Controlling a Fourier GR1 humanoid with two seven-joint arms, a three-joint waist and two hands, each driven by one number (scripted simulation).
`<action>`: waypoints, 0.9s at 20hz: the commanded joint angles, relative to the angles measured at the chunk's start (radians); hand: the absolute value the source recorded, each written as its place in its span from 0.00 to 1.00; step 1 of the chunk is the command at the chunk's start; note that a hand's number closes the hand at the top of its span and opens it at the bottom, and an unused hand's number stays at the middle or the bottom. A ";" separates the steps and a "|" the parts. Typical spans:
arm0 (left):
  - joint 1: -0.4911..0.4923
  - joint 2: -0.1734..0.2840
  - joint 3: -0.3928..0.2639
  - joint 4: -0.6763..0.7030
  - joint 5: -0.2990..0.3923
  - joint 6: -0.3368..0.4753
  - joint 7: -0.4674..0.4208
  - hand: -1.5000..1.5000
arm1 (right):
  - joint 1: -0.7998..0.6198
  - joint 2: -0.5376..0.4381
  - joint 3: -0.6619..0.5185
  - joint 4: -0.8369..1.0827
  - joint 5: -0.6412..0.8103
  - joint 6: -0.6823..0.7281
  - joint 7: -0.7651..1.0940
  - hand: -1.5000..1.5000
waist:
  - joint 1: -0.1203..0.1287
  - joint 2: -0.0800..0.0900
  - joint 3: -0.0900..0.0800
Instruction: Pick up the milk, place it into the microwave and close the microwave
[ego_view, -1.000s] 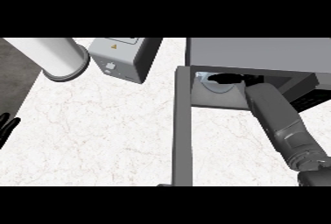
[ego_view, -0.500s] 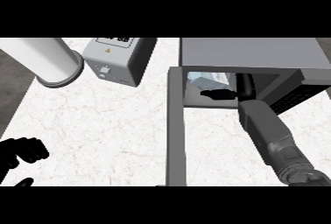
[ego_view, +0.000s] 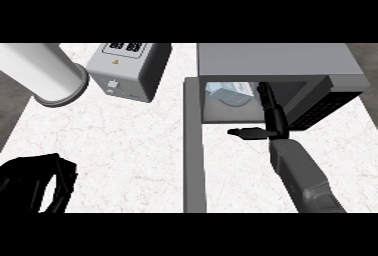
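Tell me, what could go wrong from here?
The right hand reaches into the microwave with straight fingers right beside the milk; pulling out, it might knock the carton over. The door stands wide open, so swinging it shut before the forearm is out would catch the arm. The left hand sits at the lower left, well away from the door's far end, and is out of its way.

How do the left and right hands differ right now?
The right hand has straight fingers and reaches into the microwave's open mouth beside the milk; the left hand has curled fingers and holds nothing. The right hand sits at the view's upper right with its grey forearm in full view; the left hand sits at the lower left corner over the counter, no forearm showing. Both are black, and neither holds the milk.
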 joint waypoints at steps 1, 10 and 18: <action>0.051 -0.017 -0.154 -0.078 -0.053 0.072 0.007 1.00 | 0.109 0.027 0.037 -0.111 0.000 0.015 -0.003 0.00 | -0.009 -0.007 -0.001; -0.034 -0.018 -0.218 0.030 -0.211 0.059 -0.087 1.00 | 0.460 0.004 0.110 -0.518 -0.031 0.079 0.109 0.00 | -0.036 -0.011 -0.003; -0.152 -0.018 -0.515 0.209 -0.423 0.217 -0.171 1.00 | 0.799 -0.025 0.180 -0.886 -0.046 0.150 0.147 0.00 | -0.033 -0.004 -0.002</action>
